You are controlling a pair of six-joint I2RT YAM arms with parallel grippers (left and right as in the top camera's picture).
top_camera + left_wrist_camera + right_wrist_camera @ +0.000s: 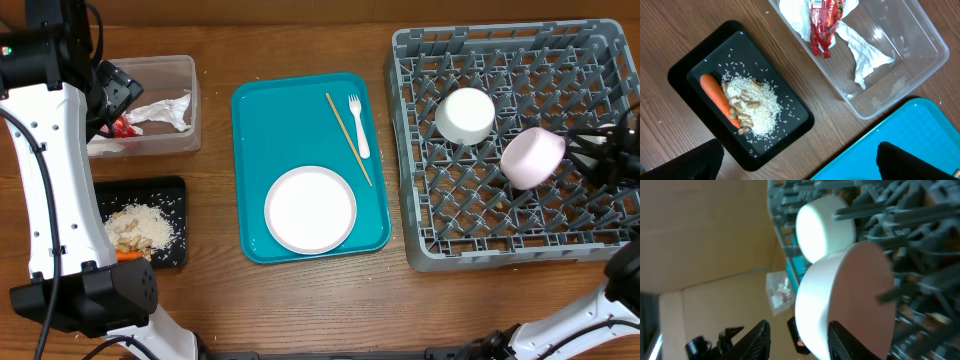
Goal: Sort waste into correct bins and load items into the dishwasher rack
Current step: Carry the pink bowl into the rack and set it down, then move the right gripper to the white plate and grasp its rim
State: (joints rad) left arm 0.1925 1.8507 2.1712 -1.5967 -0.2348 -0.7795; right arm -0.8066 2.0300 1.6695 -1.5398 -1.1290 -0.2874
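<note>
1. Since the crumpled napkin [860, 50] and the red wrapper [822, 25] lie in the clear tub [920, 35] at far left, and the carrot [717, 95] lies touching the heap of rice scraps [752, 102] in the black tray [685, 70] at near left, the waste sorting looks finished. No waste shows on the teal serving tray [290, 130] or on the table.
2. Loading is partly done. An upturned white bowl [465, 115] sits among the pegs in the far-left part of the dishwasher rack [420, 250].
3. A second white bowl [533, 157] stands tilted on edge just to the right of and nearer than the first, about mid-rack. The right gripper [799, 339] has one finger outside the bowl's wall and one over its open face. Whether they press the wall or stand just clear of it, I cannot tell, so this bowl counts as being placed rather than placed.
4. Still to load, all on the teal serving tray: the round plate [310, 210] at its near end, and the white fork [358, 125] and the thin wooden stick [348, 138] side by side along its far-right part.
5. The left gripper [800, 166] hangs above the table between the black tray, the clear tub and the teal tray's corner, fingers spread wide and holding nothing. It seems free for the tray items.
6. By my estimate the job is a little past halfway.
</note>
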